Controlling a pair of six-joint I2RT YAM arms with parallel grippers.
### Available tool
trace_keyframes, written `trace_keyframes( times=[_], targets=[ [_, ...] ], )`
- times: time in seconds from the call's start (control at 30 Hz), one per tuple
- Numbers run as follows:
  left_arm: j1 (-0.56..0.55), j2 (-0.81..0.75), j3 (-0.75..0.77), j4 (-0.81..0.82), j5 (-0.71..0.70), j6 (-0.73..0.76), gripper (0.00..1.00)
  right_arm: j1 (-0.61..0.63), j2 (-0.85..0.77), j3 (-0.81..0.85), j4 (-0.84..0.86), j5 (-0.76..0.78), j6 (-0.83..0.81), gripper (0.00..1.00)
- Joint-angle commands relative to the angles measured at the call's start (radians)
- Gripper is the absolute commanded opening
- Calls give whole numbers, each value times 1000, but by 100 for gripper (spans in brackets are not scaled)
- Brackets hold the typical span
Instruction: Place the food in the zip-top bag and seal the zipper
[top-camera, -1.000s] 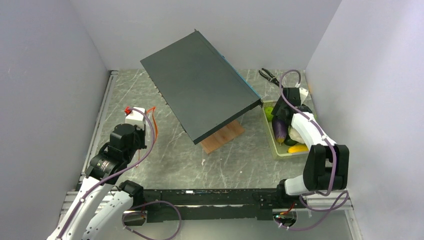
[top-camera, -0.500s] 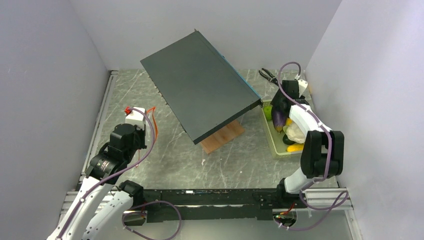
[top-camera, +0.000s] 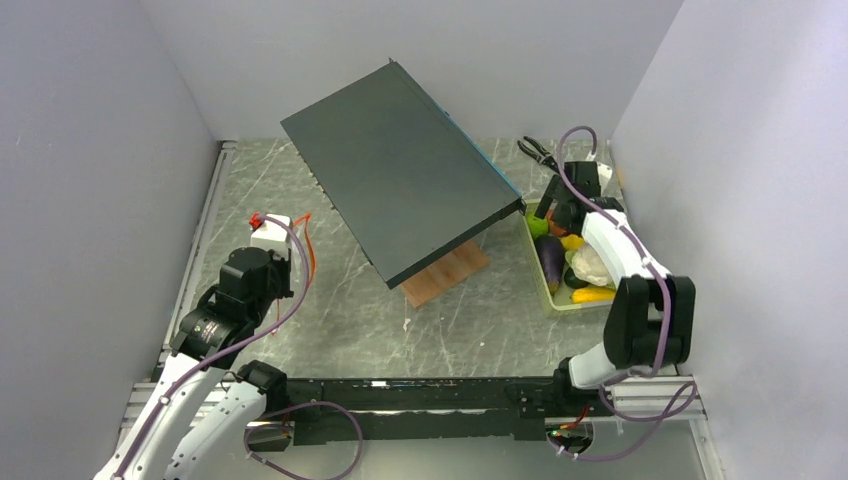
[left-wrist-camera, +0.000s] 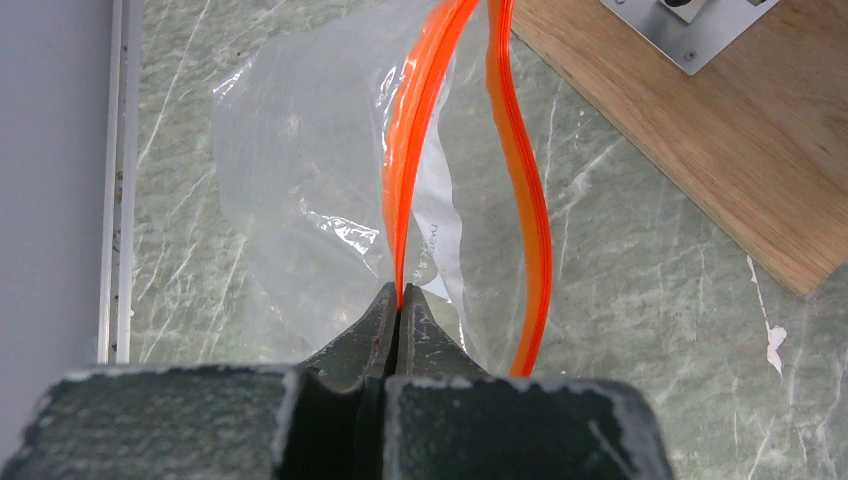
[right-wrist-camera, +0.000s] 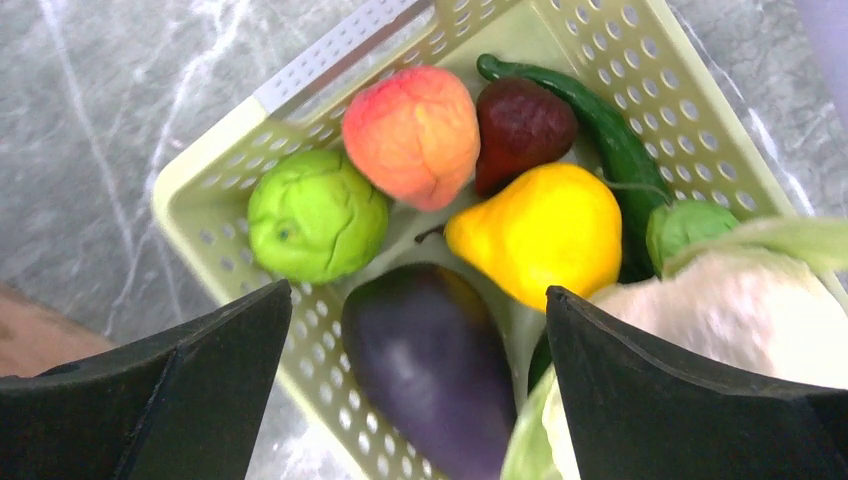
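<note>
- Left end effector (left-wrist-camera: 400, 300): clamped shut on one lip of the zipper (left-wrist-camera: 425, 120). It holds the zip-top bag (left-wrist-camera: 300, 190) up off the counter (left-wrist-camera: 620, 260) on the left side. The other orange lip hangs apart to the right, so the mouth is open but slim.
- Right end effector (right-wrist-camera: 418, 300): spread wide, holding nothing, hovering over the tray (right-wrist-camera: 330, 60) at the far right.
- All the food is in the tray. The eggplant (right-wrist-camera: 430, 370) is straight under the gap, with the lime (right-wrist-camera: 315, 215) and peach-coloured fruit (right-wrist-camera: 410, 135) beyond it. The yellow pear (right-wrist-camera: 540, 235) is just beside it on the right, and the cauliflower (right-wrist-camera: 720, 320) is at the right finger.
- Step in hand, my read: first pick, and the eggplant is the obvious target. Drop straight down and close across its width, not its length.
- The right finger would land close to the pear and cauliflower and may wedge or shove them. The left finger has only a narrow gap between eggplant, lime and tray wall, so it's tight there too.
- The tray wall sits close outside the left finger. Don't hook the rim on the lift.
- Transit: the tilted dark panel (top-camera: 400, 185) on its wood block (top-camera: 445, 272) sits between tray and bag. Route along the near side, where the counter looks open.
- The bag mouth looks tight for the eggplant. Go in end-on, or it'll likely push the loose lip shut.
</note>
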Motion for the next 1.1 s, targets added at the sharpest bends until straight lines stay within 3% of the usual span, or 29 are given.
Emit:
trace_keyframes(
  times=[0.0,0.17,0.3,0.4,0.6,0.83,0.97,1.07],
  targets=[
    [3,-11,-7,47,7,-1,0,30,-181,-49,-48,15,25,99],
    [3,-10,-5,44,12,-2,0,36,-292,-151,-52,-49,48,82],
    [3,-13,-7,44,14,-2,0,35,-284,-187,-57,-18,15,64],
    [3,-17,-6,39,9,-4,0,35,-245,-182,-87,-42,17,59],
    [3,-21,-7,40,6,-4,0,34,-210,-208,-71,-51,28,59],
    [3,-18,-5,39,13,-4,0,27,-126,-243,-21,-101,33,70],
    [3,-19,-7,44,16,-2,0,26,-107,-265,20,-88,31,80],
    [3,-18,-7,43,19,-2,0,25,-61,-260,32,-87,30,82]
  ],
)
